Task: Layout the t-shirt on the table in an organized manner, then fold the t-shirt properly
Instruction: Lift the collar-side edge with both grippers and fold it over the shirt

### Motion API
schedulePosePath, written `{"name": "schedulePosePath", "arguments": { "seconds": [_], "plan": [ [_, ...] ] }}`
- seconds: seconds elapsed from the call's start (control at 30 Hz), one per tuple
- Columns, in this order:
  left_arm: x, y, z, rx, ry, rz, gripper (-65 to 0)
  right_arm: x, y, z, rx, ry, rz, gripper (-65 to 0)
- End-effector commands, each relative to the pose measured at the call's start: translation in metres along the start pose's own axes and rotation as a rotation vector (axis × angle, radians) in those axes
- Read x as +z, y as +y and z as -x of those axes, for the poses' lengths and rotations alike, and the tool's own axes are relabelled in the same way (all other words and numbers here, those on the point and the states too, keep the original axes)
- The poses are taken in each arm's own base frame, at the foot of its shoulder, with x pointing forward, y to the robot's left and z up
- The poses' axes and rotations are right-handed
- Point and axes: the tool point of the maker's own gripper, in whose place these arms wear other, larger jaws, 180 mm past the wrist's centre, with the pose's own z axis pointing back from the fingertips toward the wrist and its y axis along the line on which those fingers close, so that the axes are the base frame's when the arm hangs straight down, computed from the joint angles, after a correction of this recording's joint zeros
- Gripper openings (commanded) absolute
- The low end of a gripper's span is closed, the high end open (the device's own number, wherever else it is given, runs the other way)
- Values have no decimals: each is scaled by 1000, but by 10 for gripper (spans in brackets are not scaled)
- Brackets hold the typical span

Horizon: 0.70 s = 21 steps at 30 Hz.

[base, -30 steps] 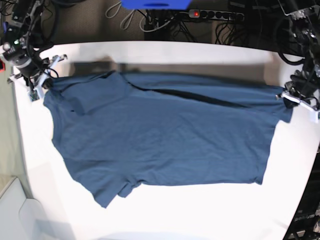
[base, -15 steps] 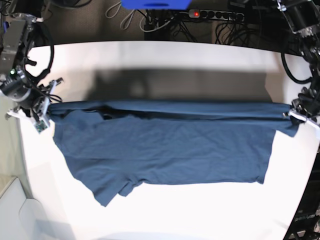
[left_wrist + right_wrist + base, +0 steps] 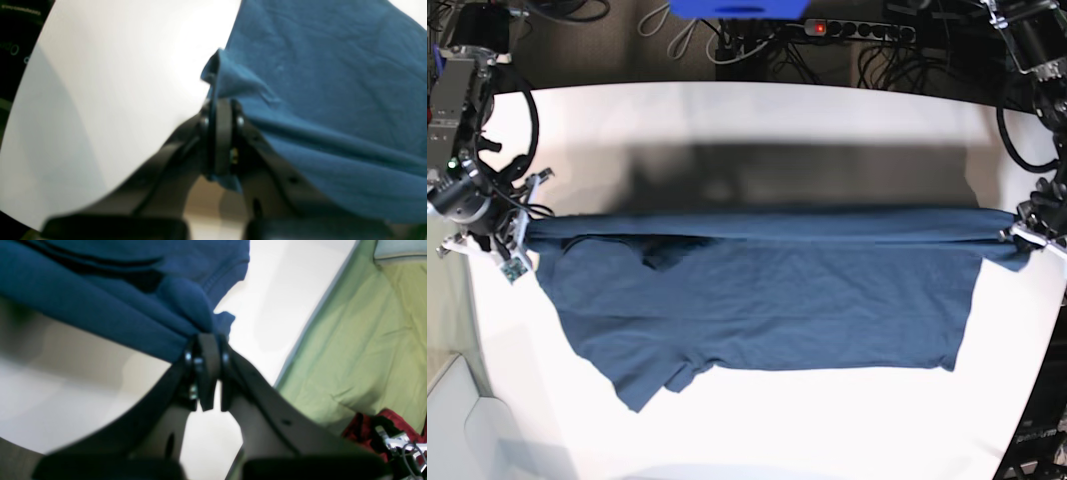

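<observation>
Two grippers are mine, and both are pinched tight on the t-shirt. My left gripper has its jaws pressed together on a bunched corner of the blue cloth, which sticks up just above them. In the base view that gripper is at the right side of the table. My right gripper has its jaws squeezed together too, on a thick wad of cloth, with a small bit poking out past them. In the base view it is at the left side of the table. Between my two grippers the top edge of the shirt is pulled into a straight, tight line, lifted a little, with a dark shadow on the white top behind it. The rest of the shirt hangs down from that line and lies flat on the table toward the near edge. One sleeve sticks out at the lower left. Past the table by my right gripper is a green cloth.
</observation>
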Motion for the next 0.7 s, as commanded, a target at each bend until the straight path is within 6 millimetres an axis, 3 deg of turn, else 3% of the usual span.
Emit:
{"name": "schedulePosePath", "arguments": {
  "seconds": [0.0, 0.2, 0.33, 0.57, 0.67],
  "plan": [
    [7, 7, -22, -20, -64, -24, -650, 7, -15, -5, 7, -11, 50, -650],
    [7, 10, -17, -22, -51, -35, -650, 7, -15, -2, -13, -9, 51, -650],
    [12, 18, -10, -12, -41, -48, -650, 11, -24, 15, -117, 3, 81, -650],
    [17, 35, 27, 1, 29, -84, -650, 10, 7, 61, -112, 105, 14, -650],
    [18, 38, 48, -6, 84, -91, -650, 8, 33, 76, -132, 111, -41, -650]
  ]
}}
